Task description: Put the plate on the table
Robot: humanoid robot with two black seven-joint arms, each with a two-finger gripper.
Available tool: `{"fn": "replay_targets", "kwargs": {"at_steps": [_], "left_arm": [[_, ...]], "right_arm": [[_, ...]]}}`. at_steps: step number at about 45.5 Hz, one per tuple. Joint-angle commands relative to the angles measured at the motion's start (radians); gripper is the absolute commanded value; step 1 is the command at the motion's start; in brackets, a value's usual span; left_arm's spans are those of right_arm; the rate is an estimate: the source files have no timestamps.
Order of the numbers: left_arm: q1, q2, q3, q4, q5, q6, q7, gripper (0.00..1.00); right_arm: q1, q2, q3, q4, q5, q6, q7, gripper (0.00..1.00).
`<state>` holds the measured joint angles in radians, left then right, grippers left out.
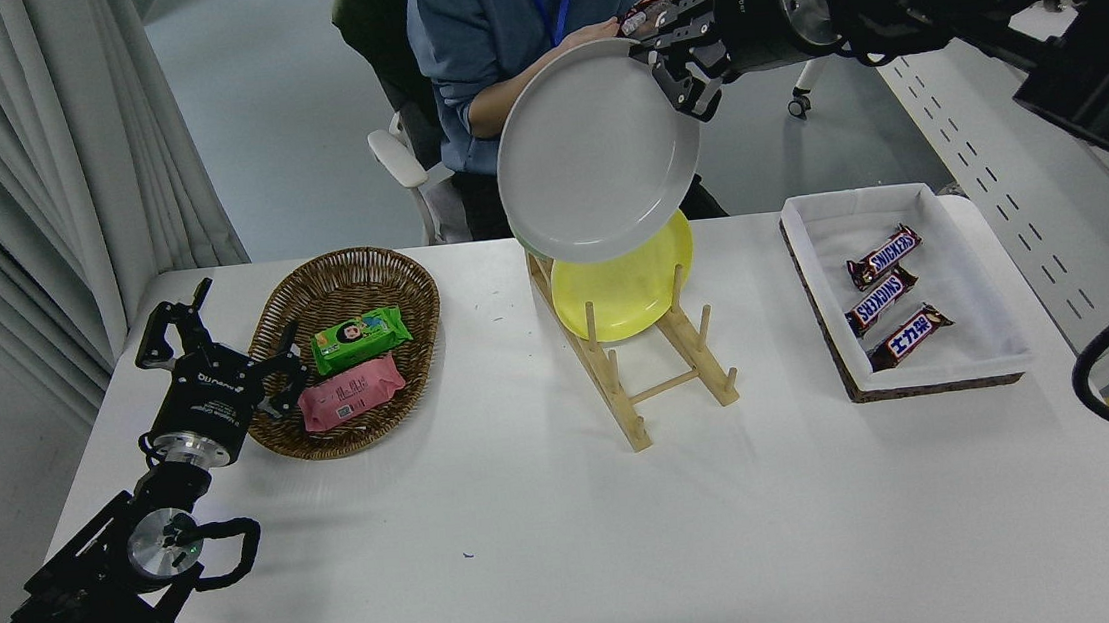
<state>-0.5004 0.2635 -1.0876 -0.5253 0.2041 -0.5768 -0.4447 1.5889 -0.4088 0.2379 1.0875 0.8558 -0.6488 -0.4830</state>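
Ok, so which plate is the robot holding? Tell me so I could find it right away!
Find the wooden plate rack in the middle of the large white table, then look up above it. There the black right gripper pinches the rim of a round, plain light-grey plate, tilted in the air. The round yellow plate beneath stands in the rack.
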Motion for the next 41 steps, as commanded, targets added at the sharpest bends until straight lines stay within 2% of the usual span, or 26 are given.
{"fn": "replay_targets", "kwargs": {"at_steps": [1, 12, 20, 41], "left_arm": [[-0.001, 0.000, 0.000, 0.001, 0.000, 0.000, 0.000, 1.00], [0.000, -0.001, 0.000, 0.001, 0.000, 0.000, 0.000, 1.00], [0.000, -0.001, 0.000, -0.001, 0.000, 0.000, 0.000, 1.00], [0.000, -0.001, 0.000, 0.001, 0.000, 0.000, 0.001, 1.00]], "right_arm": [[-0.124, 0.036, 0.008, 0.003, 0.164, -0.037, -0.002, 0.00], [-0.286, 0.117, 0.018, -0.015, 0.177, -0.066, -0.002, 0.00], [-0.405, 0.192, 0.047, -0.115, 0.174, -0.077, -0.002, 0.00], [-0.460, 0.384, 0.041, -0.382, 0.174, -0.137, 0.007, 0.00]]}}
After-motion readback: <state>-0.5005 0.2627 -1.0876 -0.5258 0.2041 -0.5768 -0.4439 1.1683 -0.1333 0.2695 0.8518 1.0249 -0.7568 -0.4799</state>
